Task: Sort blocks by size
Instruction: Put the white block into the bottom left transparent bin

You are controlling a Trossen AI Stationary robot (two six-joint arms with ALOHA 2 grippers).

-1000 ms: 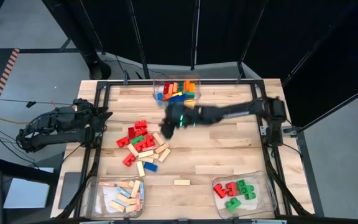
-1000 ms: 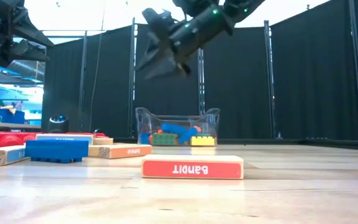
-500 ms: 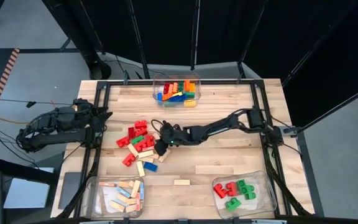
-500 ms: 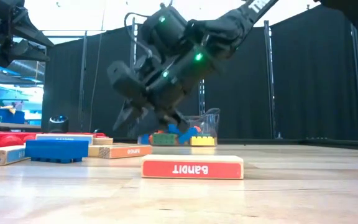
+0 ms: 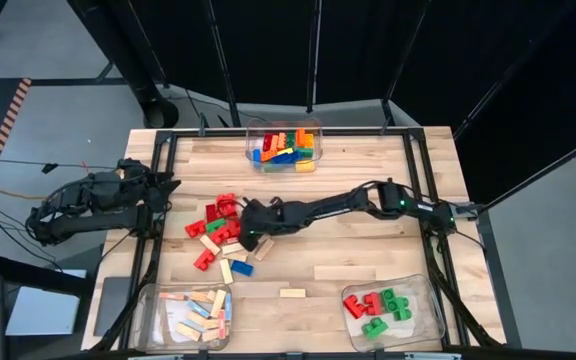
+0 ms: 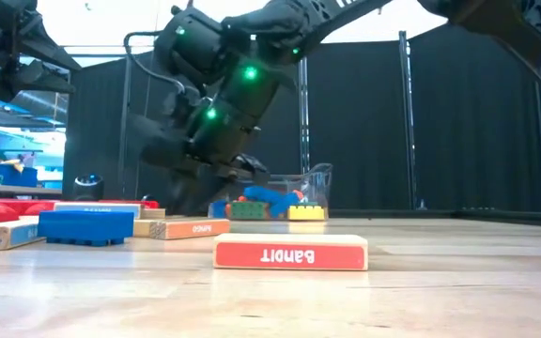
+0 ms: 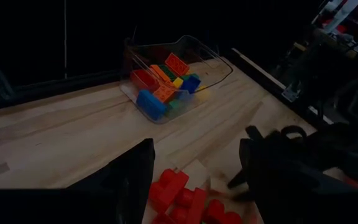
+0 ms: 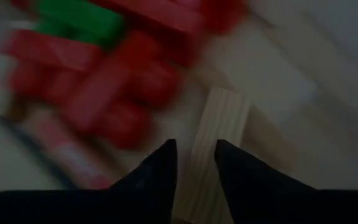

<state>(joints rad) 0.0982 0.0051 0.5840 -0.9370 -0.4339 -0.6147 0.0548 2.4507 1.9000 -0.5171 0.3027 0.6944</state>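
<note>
Black curtains behind the wooden bench (image 5: 358, 255). Right gripper (image 5: 248, 237) reaches across to the loose pile of blocks (image 5: 223, 235) left of centre; its fingers (image 8: 160, 171) are slightly spread around the end of a pale wooden bar (image 8: 216, 143), not clamped on it, with red bricks (image 8: 114, 102) just beside. Left gripper (image 5: 164, 186) is parked at the left edge, and I cannot tell its finger state. Sorted blocks sit in three clear bins (image 5: 286, 127): far centre, near left, near right. One bar (image 5: 291, 293) lies alone near the front.
</note>
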